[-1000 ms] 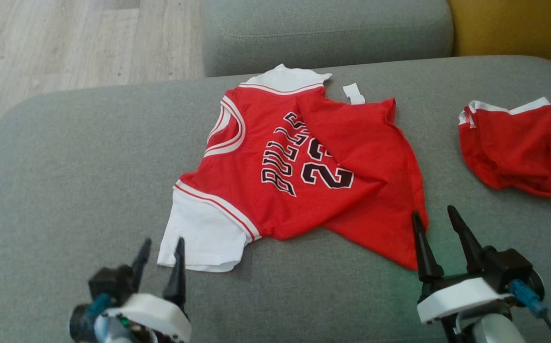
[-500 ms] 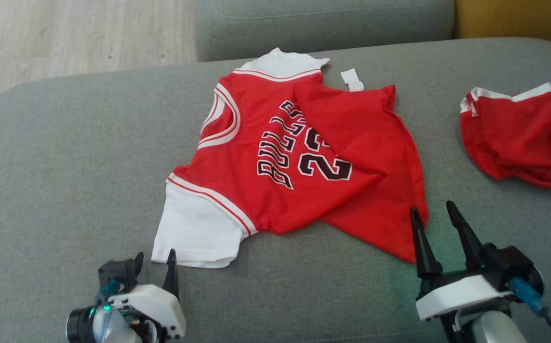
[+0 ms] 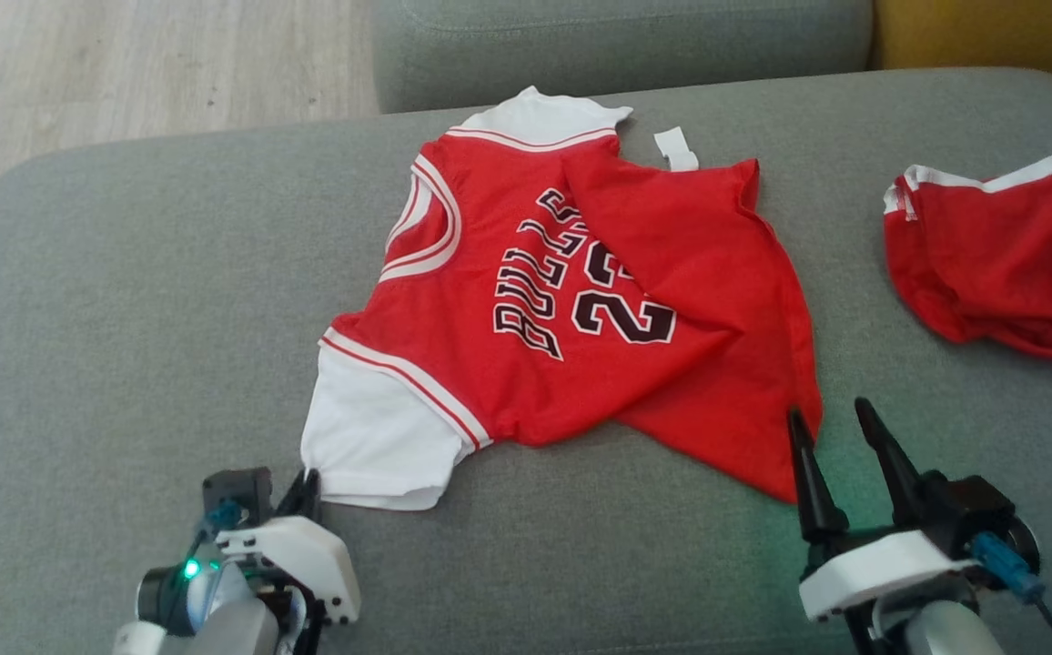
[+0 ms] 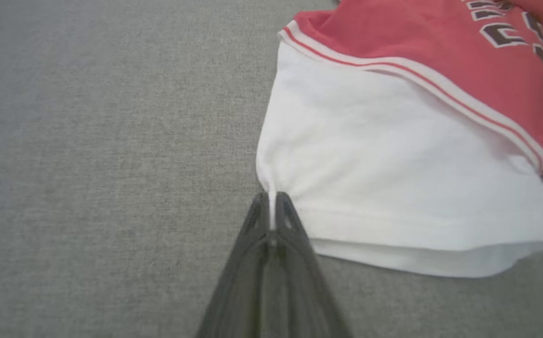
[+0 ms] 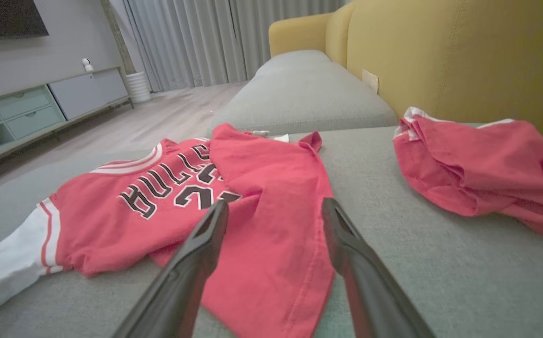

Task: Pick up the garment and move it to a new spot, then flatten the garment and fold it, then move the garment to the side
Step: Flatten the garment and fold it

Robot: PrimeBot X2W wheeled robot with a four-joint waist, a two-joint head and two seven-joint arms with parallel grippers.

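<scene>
- Jersey [image 3: 526, 300] lies print-up in the middle of the grey sofa seat [image 3: 126, 318]. It is rumpled, with its lower part flipped back over the number and hiding part of it.
- Long axis (neck to hem) runs left to right across the head view, with the neck hole toward the robot's left and the hem toward its right. The sleeves sit across that axis, one far and one near.
- Near white sleeve [image 3: 380, 437] is the part closest to the left gripper [image 3: 306, 482]. The near hem corner [image 3: 758, 446] is closest to the right gripper [image 3: 828, 411]. Each arm has one near end, so this reads as a two-point lift.
- Left gripper sits low on the cushion, fingers pointing away from the robot. It is closed on the sleeve's outer cuff corner, and the left wrist view shows a thin sliver of white cloth nipped between the tips.
- Right gripper has its jaws spread wide and holds nothing, fingers angled forward and down. In the right wrist view the hem edge runs between the two fingers. Can't tell if the tips touch cloth.
- Judgement: next, the right gripper needs to drop and pinch that hem corner. The left bite looks thin and could slip under lift.
- Smaller red garment [image 3: 990, 264] is well apart to the right, not involved.
</scene>
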